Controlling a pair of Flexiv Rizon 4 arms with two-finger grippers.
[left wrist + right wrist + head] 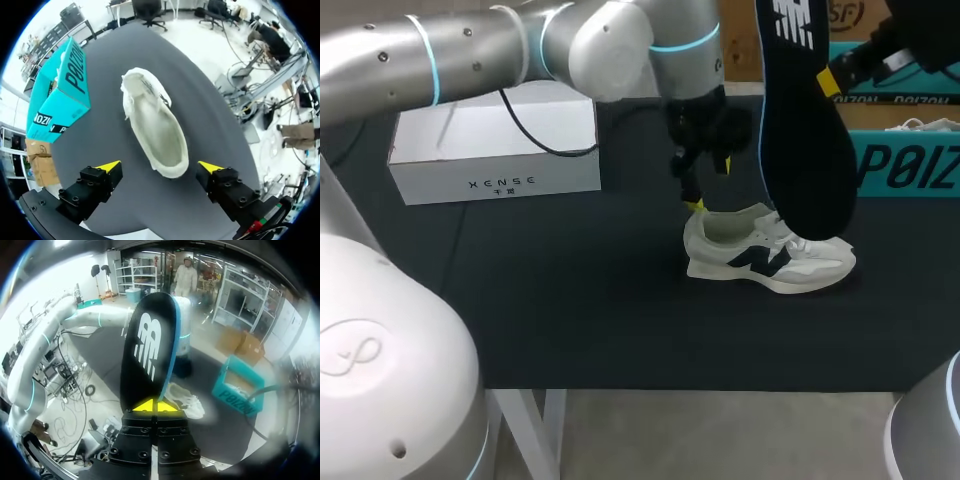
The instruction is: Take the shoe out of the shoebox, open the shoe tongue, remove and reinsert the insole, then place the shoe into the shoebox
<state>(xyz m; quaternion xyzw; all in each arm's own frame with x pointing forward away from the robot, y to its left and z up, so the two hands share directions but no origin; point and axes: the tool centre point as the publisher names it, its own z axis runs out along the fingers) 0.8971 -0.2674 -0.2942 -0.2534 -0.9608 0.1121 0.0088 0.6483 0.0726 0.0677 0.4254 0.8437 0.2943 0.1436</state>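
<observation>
Head view: a white shoe (770,260) with a dark side logo lies on the black matte table (570,300), right of its middle. The teal cardboard shoebox (905,160) stands at the far right corner.

Left wrist view: the left gripper (160,165) is spread wide over the shoe's rounded heel and grasps nothing.

Right wrist view: the right gripper (156,405) pinches one side edge of the long, flat, dark insole (147,350), which stands upright.

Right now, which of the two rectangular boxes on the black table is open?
The teal shoebox at the right rear: its top is open, whereas the white box at the left rear has its lid closed.
</observation>
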